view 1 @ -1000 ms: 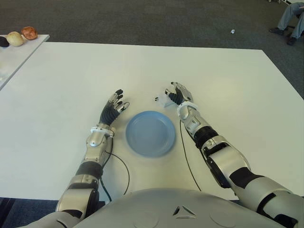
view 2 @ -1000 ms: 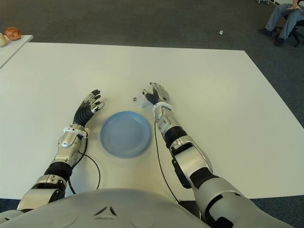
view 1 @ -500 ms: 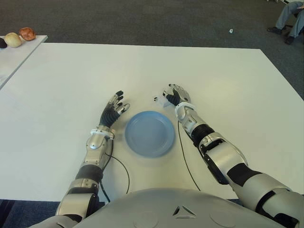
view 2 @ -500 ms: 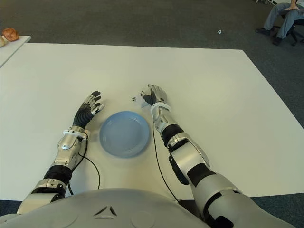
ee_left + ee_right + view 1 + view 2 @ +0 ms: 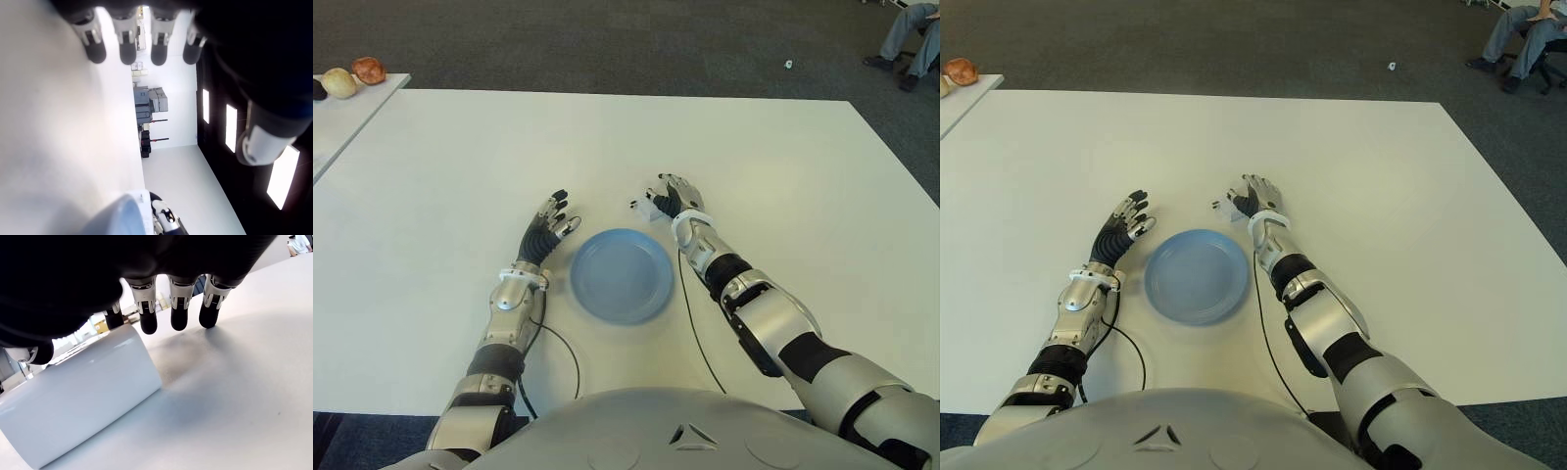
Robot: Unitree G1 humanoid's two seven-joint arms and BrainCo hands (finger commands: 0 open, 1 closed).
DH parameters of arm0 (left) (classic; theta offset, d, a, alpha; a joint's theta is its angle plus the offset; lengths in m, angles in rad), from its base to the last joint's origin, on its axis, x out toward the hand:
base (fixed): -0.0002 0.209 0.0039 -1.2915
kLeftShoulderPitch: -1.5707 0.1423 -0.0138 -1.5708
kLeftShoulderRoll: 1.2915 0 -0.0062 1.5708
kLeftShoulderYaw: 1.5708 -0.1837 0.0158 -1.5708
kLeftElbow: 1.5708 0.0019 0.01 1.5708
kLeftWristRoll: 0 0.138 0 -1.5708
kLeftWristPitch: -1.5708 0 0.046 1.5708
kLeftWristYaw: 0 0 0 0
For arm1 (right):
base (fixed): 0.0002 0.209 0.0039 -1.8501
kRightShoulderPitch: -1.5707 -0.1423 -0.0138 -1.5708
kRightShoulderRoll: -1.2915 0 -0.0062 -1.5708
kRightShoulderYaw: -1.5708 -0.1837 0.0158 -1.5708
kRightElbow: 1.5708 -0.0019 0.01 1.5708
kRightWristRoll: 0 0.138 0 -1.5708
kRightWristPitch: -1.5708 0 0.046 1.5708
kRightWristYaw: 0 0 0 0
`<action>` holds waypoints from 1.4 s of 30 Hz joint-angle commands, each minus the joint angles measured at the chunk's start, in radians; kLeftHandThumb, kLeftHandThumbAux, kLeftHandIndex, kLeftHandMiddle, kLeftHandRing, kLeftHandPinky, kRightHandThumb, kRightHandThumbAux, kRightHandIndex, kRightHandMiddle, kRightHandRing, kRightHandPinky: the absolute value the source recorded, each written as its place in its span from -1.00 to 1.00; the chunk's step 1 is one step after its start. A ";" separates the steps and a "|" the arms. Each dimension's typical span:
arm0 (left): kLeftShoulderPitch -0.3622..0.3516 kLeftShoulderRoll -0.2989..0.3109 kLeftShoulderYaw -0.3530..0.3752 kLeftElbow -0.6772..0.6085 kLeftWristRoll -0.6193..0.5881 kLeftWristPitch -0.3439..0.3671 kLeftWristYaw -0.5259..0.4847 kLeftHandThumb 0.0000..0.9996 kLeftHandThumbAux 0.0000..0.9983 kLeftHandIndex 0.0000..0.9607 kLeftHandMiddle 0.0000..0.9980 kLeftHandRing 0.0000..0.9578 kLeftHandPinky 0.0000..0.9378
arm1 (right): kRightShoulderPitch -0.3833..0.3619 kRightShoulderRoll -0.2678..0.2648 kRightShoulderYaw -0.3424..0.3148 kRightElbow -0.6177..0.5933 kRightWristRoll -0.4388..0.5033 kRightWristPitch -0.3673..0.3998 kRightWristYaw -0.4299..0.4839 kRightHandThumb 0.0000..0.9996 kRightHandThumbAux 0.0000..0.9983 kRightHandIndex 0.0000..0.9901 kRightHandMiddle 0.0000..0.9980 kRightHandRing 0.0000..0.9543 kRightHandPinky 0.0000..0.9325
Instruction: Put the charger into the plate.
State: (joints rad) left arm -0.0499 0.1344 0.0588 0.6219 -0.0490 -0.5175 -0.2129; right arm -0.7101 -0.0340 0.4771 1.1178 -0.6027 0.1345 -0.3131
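Note:
The white charger (image 5: 649, 207) lies on the white table (image 5: 783, 166), just beyond the far right rim of the blue plate (image 5: 622, 275). My right hand (image 5: 674, 194) is over the charger's right side, fingers (image 5: 146, 308) stretched out past it and not closed on it. In the right wrist view the charger (image 5: 83, 396) is a smooth white block under the palm, with the thumb at its other side. My left hand (image 5: 548, 223) shows open to the left of the plate, fingers spread. The plate holds nothing.
A second table (image 5: 342, 117) at the far left carries a few round food items (image 5: 352, 76). Thin black cables (image 5: 697, 333) run from both wrists across the table. A seated person's legs (image 5: 906, 29) show at the far right on the carpet.
My right hand has shifted slightly left, closer over the charger. The charger, the plate and the left hand stay where they were.

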 commanded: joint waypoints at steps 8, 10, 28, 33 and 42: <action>0.047 -0.005 -0.008 0.000 0.012 0.063 0.008 -1.00 0.15 -1.00 -1.00 -1.00 -1.00 | -0.006 0.039 0.008 0.026 0.006 0.023 0.015 -0.42 -0.71 -1.00 -1.00 -1.00 -1.00; 0.048 -0.004 -0.008 -0.002 0.013 0.066 0.009 -1.00 0.15 -1.00 -1.00 -1.00 -1.00 | -0.006 0.042 0.006 0.023 0.008 0.024 0.011 -0.43 -0.71 -1.00 -1.00 -1.00 -1.00; 0.049 0.001 -0.003 0.000 0.015 0.089 0.017 -1.00 0.15 -1.00 -0.99 -1.00 -1.00 | 0.036 0.002 0.027 -0.183 -0.024 0.111 0.045 -0.50 -0.68 -1.00 -1.00 -1.00 -1.00; 0.040 0.004 0.001 0.015 0.010 0.091 0.015 -1.00 0.15 -1.00 -0.99 -1.00 -1.00 | 0.063 -0.010 0.033 -0.251 -0.035 0.146 0.065 -0.51 -0.64 -1.00 -1.00 -1.00 -1.00; 0.024 0.013 0.014 0.022 -0.003 0.086 0.007 -1.00 0.17 -1.00 -0.99 -1.00 -1.00 | 0.147 -0.041 0.016 -0.412 -0.033 0.169 0.087 -0.53 -0.57 -1.00 -1.00 -1.00 -1.00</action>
State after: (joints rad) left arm -0.0482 0.1416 0.0666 0.6080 -0.0512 -0.4710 -0.2058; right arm -0.6073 -0.0618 0.5005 0.7463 -0.6340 0.2930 -0.2348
